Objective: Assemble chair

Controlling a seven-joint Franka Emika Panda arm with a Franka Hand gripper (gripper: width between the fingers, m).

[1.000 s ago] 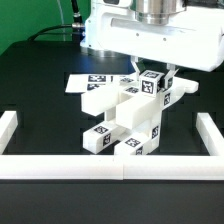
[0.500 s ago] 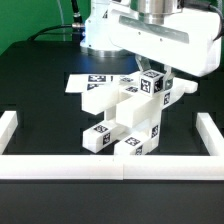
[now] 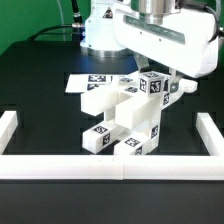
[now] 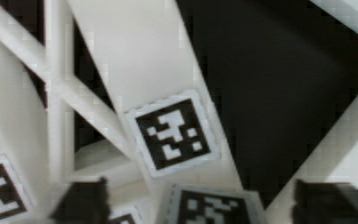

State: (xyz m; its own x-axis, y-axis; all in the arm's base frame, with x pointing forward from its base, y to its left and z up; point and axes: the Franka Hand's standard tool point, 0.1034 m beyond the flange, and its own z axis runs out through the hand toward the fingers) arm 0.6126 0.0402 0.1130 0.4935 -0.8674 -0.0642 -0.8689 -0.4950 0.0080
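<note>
The partly built chair (image 3: pixel 122 118) stands mid-table in the exterior view: white blocky parts with square tags, stacked and joined. My gripper (image 3: pixel 156 80) is at its upper side, toward the exterior view's right, opening around a small tagged white block (image 3: pixel 152 88) at the top of the assembly. In the wrist view my gripper (image 4: pixel 208 205) has its dark fingers (image 4: pixel 87 200) either side of that tagged block (image 4: pixel 215 208). Crossing white frame bars (image 4: pixel 131 70), one with a tag, lie below over the black table.
The marker board (image 3: pixel 92 82) lies flat behind the chair. White border rails run along the front (image 3: pixel 110 165), the exterior view's left (image 3: pixel 8 126) and right (image 3: pixel 212 130). The robot's white base (image 3: pixel 100 30) stands at the back.
The arm's wrist and hand have turned a little in place. The tagged block between the fingers has not moved. The rest of the chair has stayed put.
</note>
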